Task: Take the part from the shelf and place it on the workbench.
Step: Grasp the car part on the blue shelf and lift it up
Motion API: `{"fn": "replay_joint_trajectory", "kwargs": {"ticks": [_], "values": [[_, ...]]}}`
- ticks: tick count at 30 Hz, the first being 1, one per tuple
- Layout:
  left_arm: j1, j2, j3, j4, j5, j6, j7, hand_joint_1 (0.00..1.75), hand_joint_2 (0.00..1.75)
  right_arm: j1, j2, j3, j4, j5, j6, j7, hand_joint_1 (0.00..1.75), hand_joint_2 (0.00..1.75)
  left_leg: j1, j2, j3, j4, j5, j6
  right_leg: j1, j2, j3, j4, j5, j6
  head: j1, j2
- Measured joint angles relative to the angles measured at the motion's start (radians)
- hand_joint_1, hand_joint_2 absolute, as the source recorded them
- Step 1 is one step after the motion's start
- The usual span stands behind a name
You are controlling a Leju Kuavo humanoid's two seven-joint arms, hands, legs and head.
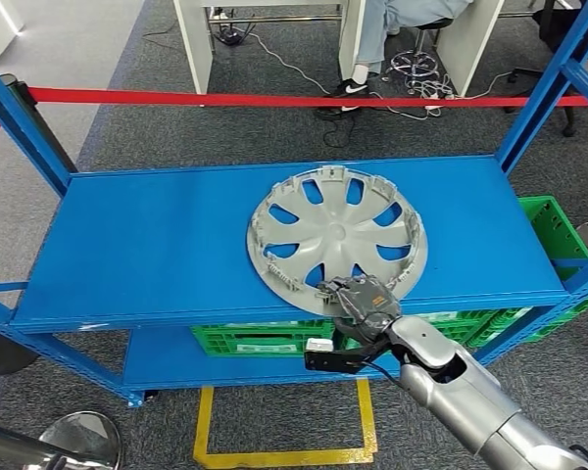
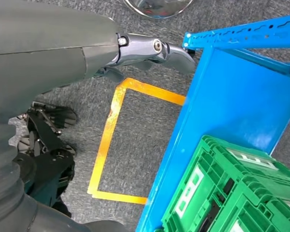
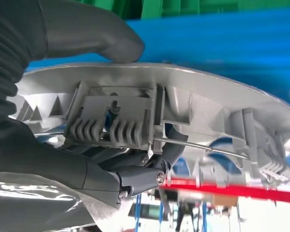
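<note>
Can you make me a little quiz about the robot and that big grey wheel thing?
1. True or false: the round grey plastic wheel cover lies on the top blue metal shelf.
2. Which hand grips the wheel cover's near rim?
A) left hand
B) right hand
3. Fill in: under the top shelf sits a ____ plastic crate.

Key:
1. True. It lies there, inner side up.
2. B. In the right wrist view the thumb lies on one face of the rim and the fingers on the other. The left hand hangs over the floor by the yellow taped square.
3. green
</note>
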Motion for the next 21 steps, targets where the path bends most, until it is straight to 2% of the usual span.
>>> {"fn": "replay_joint_trajectory", "kwargs": {"ticks": [6,18,21], "values": [[0.004,-0.001,0.004,0.000,0.013,0.003,0.000,0.00,1.75,0.041,0.000,-0.019,-0.050,0.026,-0.093,-0.003,1.75,1.75,0.000,-0.001,0.000,0.000,0.000,0.000,0.000,-0.001,0.000,0.000,0.000,0.000,0.000,0.000],[0.006,-0.003,0.007,0.000,0.018,0.009,0.000,0.00,1.75,0.069,0.000,-0.035,-0.089,0.035,-0.111,-0.007,1.75,1.75,0.000,-0.001,-0.001,0.000,0.000,0.000,0.000,-0.001,-0.001,0.000,0.000,0.000,0.000,0.000],[0.010,-0.004,0.006,0.000,0.033,0.029,-0.005,0.00,1.75,0.089,0.000,-0.050,-0.110,0.050,-0.179,-0.023,1.75,1.75,0.000,-0.001,-0.001,0.000,0.000,0.000,0.000,-0.001,-0.001,0.000,0.000,0.000,0.000,0.000]]}}
